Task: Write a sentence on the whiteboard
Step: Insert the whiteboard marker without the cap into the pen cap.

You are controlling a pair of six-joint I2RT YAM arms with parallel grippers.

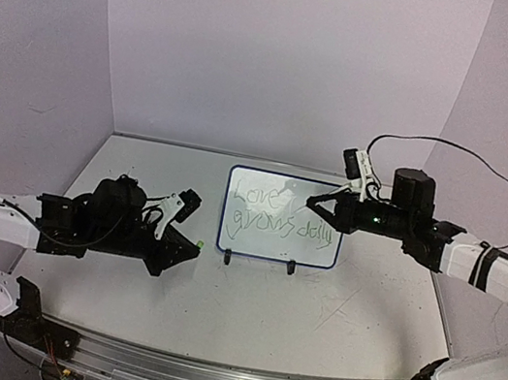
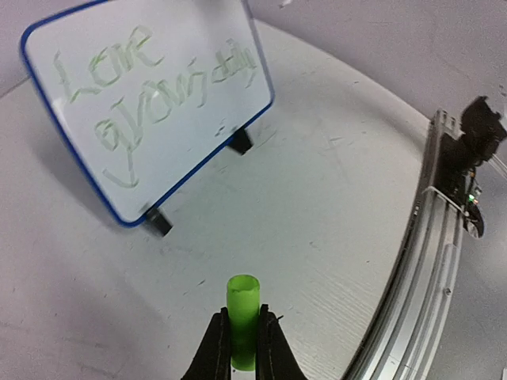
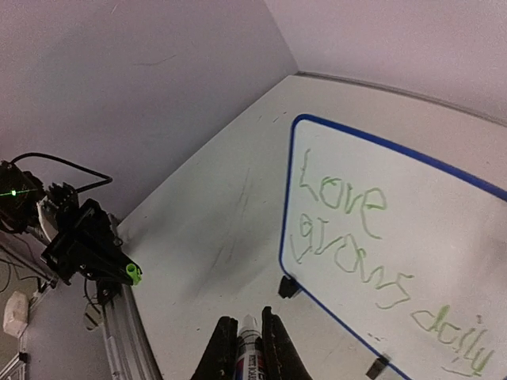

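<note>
The whiteboard stands on its two feet at mid-worktop, long axis running left to right, face toward the arms. The sentence fills it in two green lines and appears complete. The right hand is the nearer, just in front of the board's upper right, clamped on a marker. The left hand sits apart to the board's left, closed on a green cap.

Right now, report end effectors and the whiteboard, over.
Left end effector shut on green cap. Right end effector shut on marker. Whiteboard upright, sentence written. Nothing in the way.
</note>
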